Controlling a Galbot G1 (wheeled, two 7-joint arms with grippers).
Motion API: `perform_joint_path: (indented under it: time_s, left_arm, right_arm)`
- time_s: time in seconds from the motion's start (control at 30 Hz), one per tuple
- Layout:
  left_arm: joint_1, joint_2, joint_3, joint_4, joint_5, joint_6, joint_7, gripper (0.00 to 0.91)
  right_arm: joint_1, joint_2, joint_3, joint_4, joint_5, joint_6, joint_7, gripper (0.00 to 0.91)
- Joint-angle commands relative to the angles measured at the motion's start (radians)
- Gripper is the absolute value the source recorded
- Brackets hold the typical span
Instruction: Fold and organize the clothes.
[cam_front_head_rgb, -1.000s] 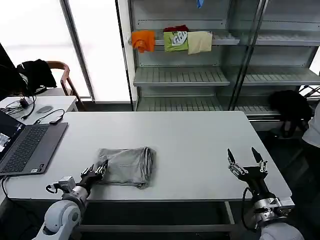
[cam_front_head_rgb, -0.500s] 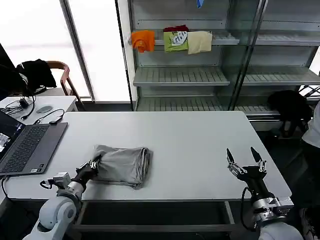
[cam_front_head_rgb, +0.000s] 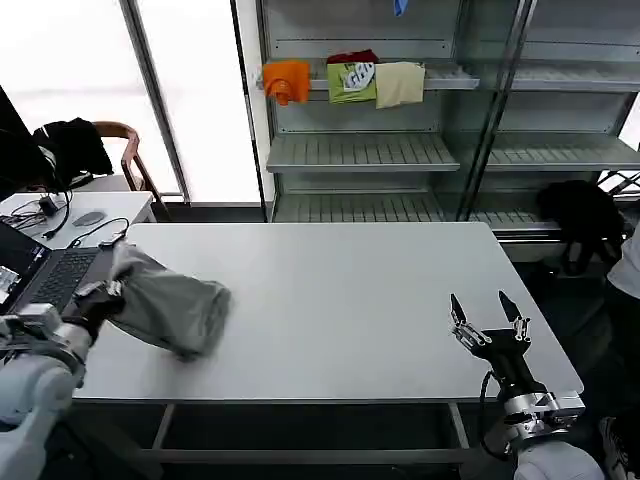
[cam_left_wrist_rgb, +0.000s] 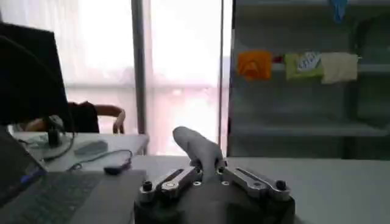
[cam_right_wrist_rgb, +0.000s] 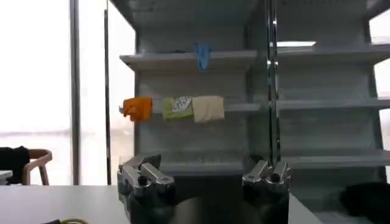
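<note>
Folded light grey fabric shirt (cam_front_head_rgb: 170, 305), lower left, clamped in left gripper (cam_front_head_rgb: 100, 300) jaws, lifted off white worktop (cam_front_head_rgb: 380, 290) | right gripper (cam_front_head_rgb: 488, 328) lower right, jaws wide, idle | folding looks done; placing left.

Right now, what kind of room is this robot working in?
Probably a lab or test room set up like a clothes shop. A metal shelf rack holds folded garments, a laptop sits on the white table, and the left gripper holds a grey shirt.
</note>
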Motion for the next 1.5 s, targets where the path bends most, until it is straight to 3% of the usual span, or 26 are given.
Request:
perform_joint_path:
  time_s: [0.03, 0.1, 0.2, 0.27, 0.37, 0.43, 0.57, 0.6, 0.63, 0.7, 0.73, 0.77, 0.93, 0.97, 1.2, 1.33, 1.5]
  left_arm:
    - [-0.079, 0.172, -0.104, -0.073, 0.100, 0.014, 0.114, 0.000]
    - [-0.052, 0.151, -0.032, -0.090, 0.188, -0.011, 0.163, 0.000]
    - [-0.010, 0.070, 0.179, -0.060, 0.393, -0.125, 0.264, 0.000]
    - [0.019, -0.005, 0.380, 0.005, 0.513, -0.207, 0.317, 0.000]
    - [0.032, -0.090, 0.513, 0.118, 0.642, -0.315, 0.317, 0.010]
    - [0.027, -0.140, 0.557, 0.093, 0.638, -0.292, 0.303, 0.010]
    - [-0.040, -0.163, 0.594, 0.003, 0.568, -0.232, 0.259, 0.030]
    - [-0.061, -0.159, 0.600, -0.011, 0.531, -0.211, 0.237, 0.081]
    - [-0.078, -0.156, 0.606, -0.019, 0.513, -0.179, 0.215, 0.333]
    - [-0.104, -0.149, 0.619, -0.013, 0.497, -0.148, 0.180, 0.524]
    - [-0.113, -0.148, 0.625, -0.005, 0.499, -0.142, 0.167, 0.746]
    - [-0.120, -0.147, 0.634, 0.002, 0.498, -0.135, 0.148, 0.907]
    - [-0.194, -0.165, 0.725, -0.019, 0.499, -0.075, -0.070, 0.907]
    - [-0.222, -0.176, 0.757, -0.039, 0.514, -0.018, -0.145, 0.907]
    - [-0.277, -0.160, 0.812, -0.215, 0.540, 0.063, -0.305, 0.907]
    - [-0.277, -0.148, 0.744, -0.300, 0.522, 0.070, -0.329, 0.907]
    - [-0.100, -0.081, 0.556, -0.353, 0.554, 0.072, -0.287, 0.907]
  right_arm:
    - [0.000, -0.003, 0.002, 0.000, 0.002, 0.001, 0.000, 0.907]
    - [0.001, -0.003, 0.003, 0.000, 0.003, 0.001, 0.000, 0.907]
    - [0.002, 0.000, 0.002, 0.001, 0.004, 0.002, 0.000, 0.907]
    - [0.000, 0.004, 0.001, 0.001, 0.003, 0.004, -0.001, 0.907]
    - [-0.009, 0.005, 0.007, 0.002, 0.003, 0.008, 0.000, 0.907]
    - [-0.016, -0.002, 0.011, -0.004, 0.004, 0.015, -0.001, 0.907]
    - [-0.010, -0.003, 0.007, -0.011, 0.003, 0.015, -0.001, 0.907]
    - [-0.007, 0.000, 0.004, -0.009, 0.003, 0.013, -0.002, 0.907]
    - [-0.004, 0.004, -0.001, -0.009, 0.002, 0.013, -0.002, 0.907]
    - [0.002, 0.010, -0.010, -0.011, -0.001, 0.013, -0.002, 0.907]
    - [0.003, 0.012, -0.012, -0.011, -0.002, 0.012, -0.003, 0.907]
    - [0.005, 0.014, -0.016, -0.013, -0.003, 0.013, -0.003, 0.907]
    - [0.020, 0.015, -0.027, -0.020, -0.007, 0.008, -0.003, 0.907]
    - [0.024, 0.017, -0.030, -0.020, -0.008, 0.003, -0.004, 0.907]
    - [0.059, 0.023, -0.055, -0.028, -0.012, -0.021, -0.008, 0.907]
    - [0.122, 0.034, -0.101, -0.041, -0.011, -0.071, -0.019, 0.907]
    - [0.258, 0.095, -0.270, -0.085, -0.064, -0.149, -0.016, 0.907]
